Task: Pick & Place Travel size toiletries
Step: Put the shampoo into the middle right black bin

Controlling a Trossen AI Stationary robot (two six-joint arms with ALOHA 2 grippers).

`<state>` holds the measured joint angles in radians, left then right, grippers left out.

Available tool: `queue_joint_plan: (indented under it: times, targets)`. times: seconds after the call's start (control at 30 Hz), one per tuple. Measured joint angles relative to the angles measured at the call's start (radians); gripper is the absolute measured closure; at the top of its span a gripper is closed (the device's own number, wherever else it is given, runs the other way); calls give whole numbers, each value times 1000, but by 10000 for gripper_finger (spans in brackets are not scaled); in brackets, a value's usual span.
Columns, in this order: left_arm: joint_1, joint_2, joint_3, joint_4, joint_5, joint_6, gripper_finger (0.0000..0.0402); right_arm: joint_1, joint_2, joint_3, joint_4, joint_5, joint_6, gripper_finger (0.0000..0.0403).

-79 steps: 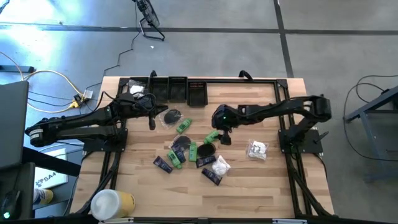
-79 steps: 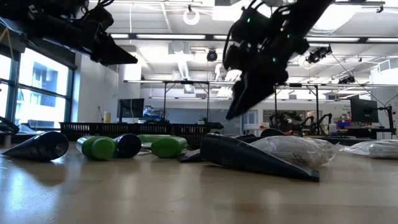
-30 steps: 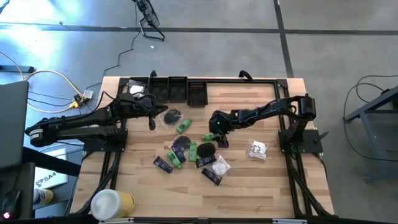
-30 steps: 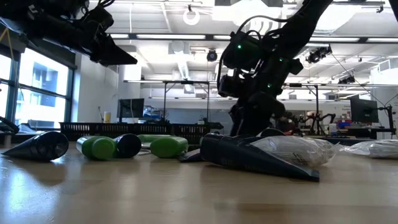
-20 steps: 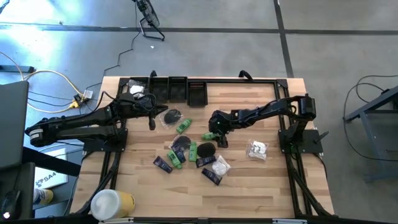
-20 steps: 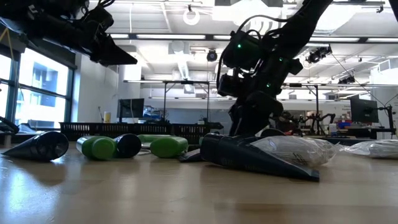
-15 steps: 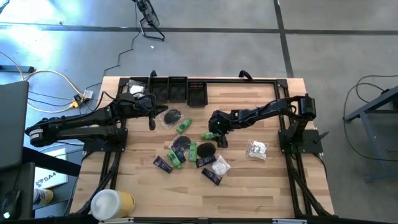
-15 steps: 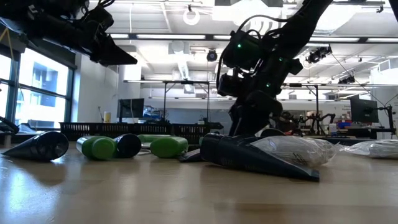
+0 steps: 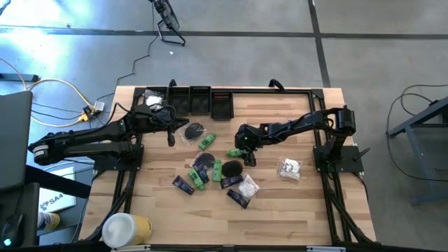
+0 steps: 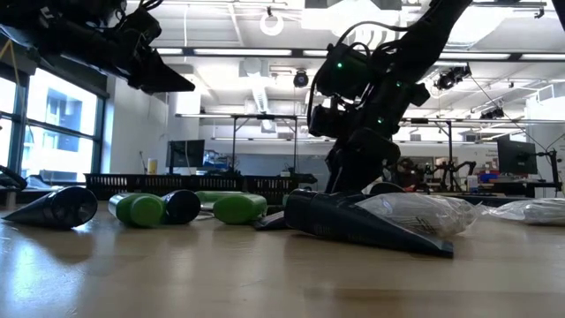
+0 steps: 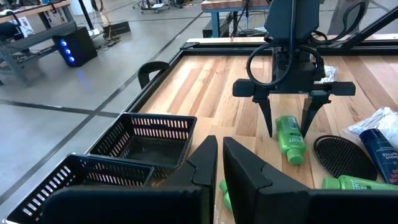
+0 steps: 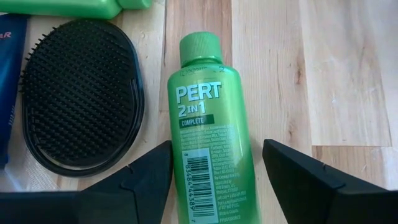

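Right gripper [image 12: 215, 177] is hanging low mid-tabletop, fingers spread wide on either side of a green bottle [image 12: 208, 130] lying flat, not gripping it. A black brush [image 12: 79, 93] is lying just beside the bottle. Left gripper [image 11: 219, 163] is hovering shut and empty near the baskets [image 11: 144, 134] at the far-left corner.

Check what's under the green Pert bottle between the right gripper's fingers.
Bare wooden table shows all around the green Pert bottle, which lies flat between the open right gripper fingers. A black oval brush lies beside it, apart. Directly beneath the bottle is hidden.
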<state>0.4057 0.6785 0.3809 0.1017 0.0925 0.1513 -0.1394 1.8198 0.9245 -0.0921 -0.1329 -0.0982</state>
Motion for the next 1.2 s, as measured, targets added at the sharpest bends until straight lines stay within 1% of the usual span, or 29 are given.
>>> queue_joint_plan:
  times: [0.13, 0.2, 0.43, 0.5, 0.57, 0.77, 1.03, 1.13, 1.2]
  targets:
    - [0, 0, 0, 0, 0, 0, 378, 0, 0, 0, 0, 0, 0, 165]
    - [0, 0, 0, 0, 0, 0, 378, 0, -1, 0, -1, 0, 0, 174]
    - [0, 0, 0, 0, 0, 0, 378, 0, -19, 0, -6, -5, -3, 240]
    - [0, 0, 0, 0, 0, 0, 378, 0, -19, 0, -3, -5, -3, 252]
    - [0, 0, 0, 0, 0, 0, 378, 0, -19, 0, -4, -5, -3, 254]
    - [0, 0, 0, 0, 0, 0, 378, 0, -19, 0, 3, -5, -2, 235]
    - [0, 0, 0, 1, 0, 0, 378, 0, -81, 0, 6, 4, -3, 246]
    - [0, 0, 0, 2, 0, -4, 378, 0, -120, 0, 19, 53, -4, 243]
    - [0, 0, 0, 8, -6, -44, 378, 0, -154, 0, 17, 85, -13, 243]
